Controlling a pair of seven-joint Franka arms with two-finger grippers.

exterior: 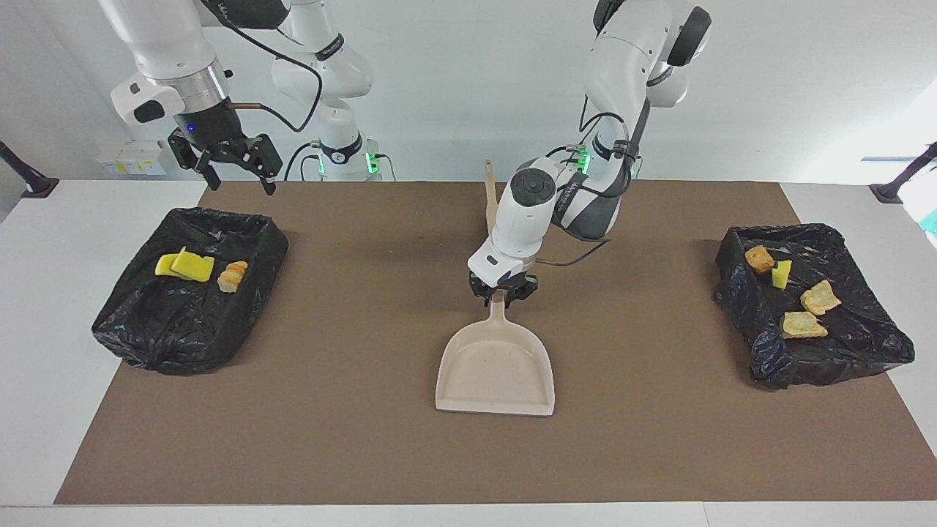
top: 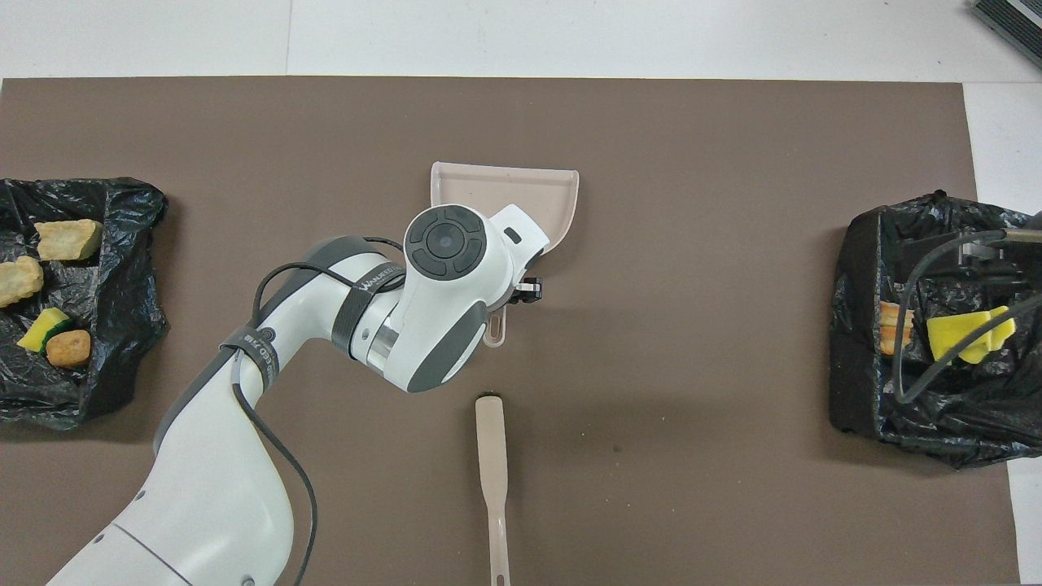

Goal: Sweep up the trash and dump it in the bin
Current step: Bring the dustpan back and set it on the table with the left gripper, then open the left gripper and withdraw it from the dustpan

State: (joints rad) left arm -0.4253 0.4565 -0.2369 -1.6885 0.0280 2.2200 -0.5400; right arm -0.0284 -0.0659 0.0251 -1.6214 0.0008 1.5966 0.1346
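Note:
The beige dustpan (exterior: pixel 495 369) (top: pixel 521 191) lies flat in the middle of the brown mat, its handle pointing toward the robots. My left gripper (exterior: pixel 502 290) is down at that handle, and the arm covers part of the pan in the overhead view. The trash lies in two black-lined bins. The bin (exterior: pixel 192 293) at the right arm's end holds yellow sponge pieces (exterior: pixel 187 265) and a tan chunk (exterior: pixel 234 277). The bin (exterior: pixel 812 307) at the left arm's end holds a brown nugget (exterior: pixel 759 258), a yellow-green sponge (exterior: pixel 782 274) and tan chunks (exterior: pixel 812 311). My right gripper (exterior: pixel 238 179) hangs open above its bin's edge.
A beige brush (top: pixel 491 464) (exterior: pixel 489 197) lies on the mat nearer to the robots than the dustpan. The brown mat (exterior: pixel 351 439) covers most of the white table. Cables from the right arm hang over the bin (top: pixel 920 325) at its end.

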